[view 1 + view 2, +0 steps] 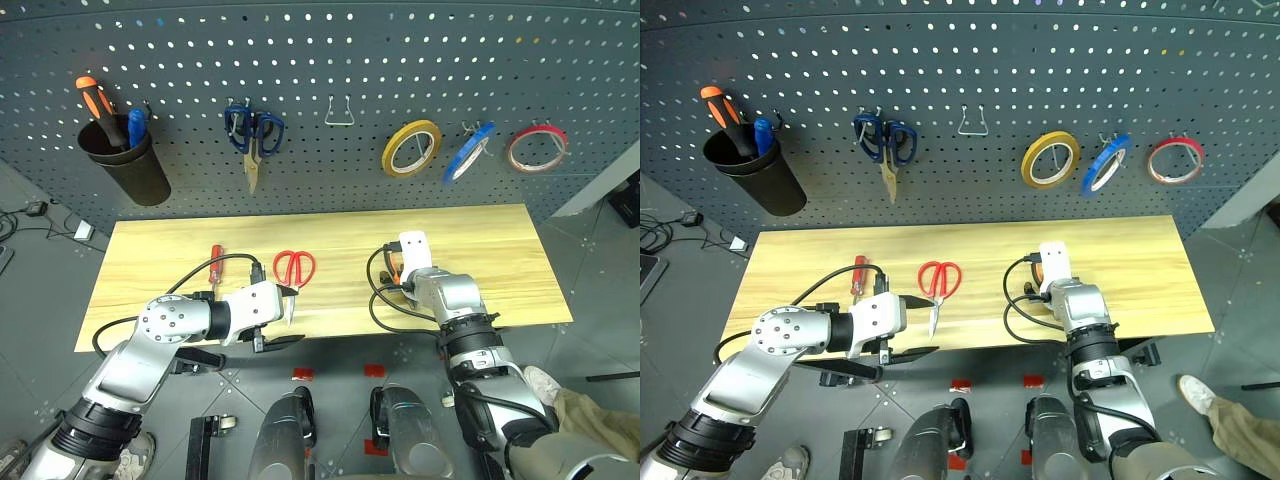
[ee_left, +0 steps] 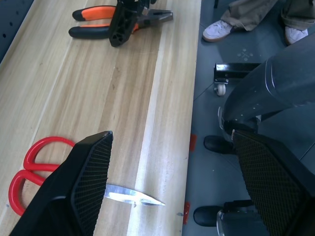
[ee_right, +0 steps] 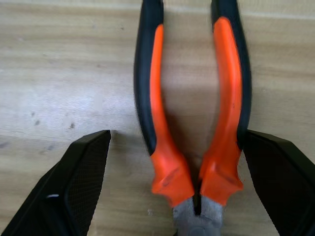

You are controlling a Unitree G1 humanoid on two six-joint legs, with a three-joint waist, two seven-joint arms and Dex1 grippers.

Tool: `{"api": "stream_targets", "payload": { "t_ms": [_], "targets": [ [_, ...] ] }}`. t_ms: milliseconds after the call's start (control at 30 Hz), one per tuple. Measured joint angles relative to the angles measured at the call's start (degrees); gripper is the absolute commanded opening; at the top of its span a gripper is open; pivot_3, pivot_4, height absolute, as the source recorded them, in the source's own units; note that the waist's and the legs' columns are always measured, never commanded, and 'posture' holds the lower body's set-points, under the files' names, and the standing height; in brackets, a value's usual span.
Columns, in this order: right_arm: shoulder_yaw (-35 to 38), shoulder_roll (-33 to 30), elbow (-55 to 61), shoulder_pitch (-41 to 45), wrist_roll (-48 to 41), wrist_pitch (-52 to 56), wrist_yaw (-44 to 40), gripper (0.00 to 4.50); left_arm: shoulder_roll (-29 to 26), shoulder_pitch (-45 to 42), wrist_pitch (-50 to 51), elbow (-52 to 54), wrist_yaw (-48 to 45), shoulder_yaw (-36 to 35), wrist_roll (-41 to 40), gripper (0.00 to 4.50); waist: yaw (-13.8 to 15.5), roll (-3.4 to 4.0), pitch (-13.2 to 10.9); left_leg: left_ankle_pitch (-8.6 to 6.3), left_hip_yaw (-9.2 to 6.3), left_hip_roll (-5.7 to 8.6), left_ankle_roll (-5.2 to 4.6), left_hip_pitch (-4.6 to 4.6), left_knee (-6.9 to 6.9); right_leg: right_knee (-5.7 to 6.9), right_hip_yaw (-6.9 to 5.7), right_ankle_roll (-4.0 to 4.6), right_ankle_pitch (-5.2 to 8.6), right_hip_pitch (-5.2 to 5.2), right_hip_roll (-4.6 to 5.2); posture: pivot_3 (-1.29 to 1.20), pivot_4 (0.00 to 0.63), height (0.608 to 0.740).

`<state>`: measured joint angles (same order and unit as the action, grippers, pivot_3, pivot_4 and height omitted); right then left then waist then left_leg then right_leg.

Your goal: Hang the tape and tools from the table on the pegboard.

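On the table (image 1: 480, 250), right gripper (image 3: 174, 147) spread wide, fingers either side of the pliers (image 3: 192, 108), left gripper (image 2: 167, 191) wide, empty, scissors (image 1: 294, 270) at its seven o'clock.

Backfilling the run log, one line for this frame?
right hand: open, straddling pliers on table | left hand: open, over red scissors | blue tape: hung on pegboard

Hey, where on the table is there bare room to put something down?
The table's far right end, past the right gripper at the pliers, is bare. So is the middle strip between the red scissors and that gripper. The left part is crowded: screwdriver, scissors, left gripper.
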<state>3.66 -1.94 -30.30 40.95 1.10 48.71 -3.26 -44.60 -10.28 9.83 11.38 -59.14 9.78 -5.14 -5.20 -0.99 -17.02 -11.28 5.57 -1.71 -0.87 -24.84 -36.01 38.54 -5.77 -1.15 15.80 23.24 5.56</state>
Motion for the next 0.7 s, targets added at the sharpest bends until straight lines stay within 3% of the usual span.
{"api": "stream_targets", "payload": {
  "t_ms": [67, 100, 267, 500, 633, 700],
  "targets": [
    [-0.89, -0.47, -0.26, 0.11, 0.11, -0.59, -0.23, 2.76, 0.64, -0.22, 0.55, -0.44, 0.30, -0.22, -0.42, 4.09, -0.05, 0.00, 0.00, 0.00, 0.07, -0.02, 0.00, 0.00, 0.00, 0.06, 0.07, 0.00, 0.00, 0.06, 0.00, -0.22, 0.300, 0.740],
    [-1.74, -0.71, 0.20, -0.08, 0.33, -0.64, -0.36, 2.61, 1.44, -0.57, 1.33, -0.43, 0.75, -0.42, -1.05, 4.09, -0.11, 0.00, 0.00, 0.00, 0.09, -0.03, 0.01, 0.00, -0.02, 0.09, 0.10, 0.00, 0.00, 0.09, 0.00, -0.23, 0.291, 0.740],
    [-6.97, -1.44, 12.66, -4.65, 0.90, -0.77, -2.66, 2.61, 5.07, -2.04, 6.77, 0.22, 4.12, -4.85, -6.22, 4.09, -0.45, -0.01, 0.00, 0.04, 0.16, -0.04, 0.08, -0.01, -0.02, 0.12, 0.21, -0.02, 0.01, 0.14, -0.01, -0.23, 0.276, 0.740],
    [-9.69, 3.32, 45.45, -14.99, -3.09, 1.53, -4.55, 2.61, 10.91, 3.06, 10.05, 5.05, 11.33, -15.56, -14.90, 4.09, -1.24, -0.07, 0.04, 0.00, 0.17, -0.16, 0.19, -0.04, -0.02, 0.15, 0.28, -0.07, 0.04, 0.23, -0.13, -0.23, 0.256, 0.740],
    [-12.85, 7.94, 52.21, -13.68, -4.47, -3.28, -3.81, 2.61, 13.97, 3.34, 12.28, 7.16, 17.36, -20.94, -18.81, 4.09, -1.35, -0.21, 0.12, -0.02, 0.11, -0.16, 0.17, -0.01, -0.08, 0.33, 0.28, -0.07, 0.04, 0.24, -0.17, -0.22, 0.243, 0.740],
    [-14.04, 9.65, 49.05, -8.04, -4.06, -9.19, -3.08, 2.61, 14.99, 2.80, 13.87, 7.98, 21.13, -24.01, -20.30, 4.09, -1.47, -0.26, 0.14, -0.01, 0.09, -0.17, 0.13, -0.01, -0.15, 0.36, 0.35, -0.04, 0.00, 0.27, -0.26, -0.21, 0.237, 0.740]
  ]
}}
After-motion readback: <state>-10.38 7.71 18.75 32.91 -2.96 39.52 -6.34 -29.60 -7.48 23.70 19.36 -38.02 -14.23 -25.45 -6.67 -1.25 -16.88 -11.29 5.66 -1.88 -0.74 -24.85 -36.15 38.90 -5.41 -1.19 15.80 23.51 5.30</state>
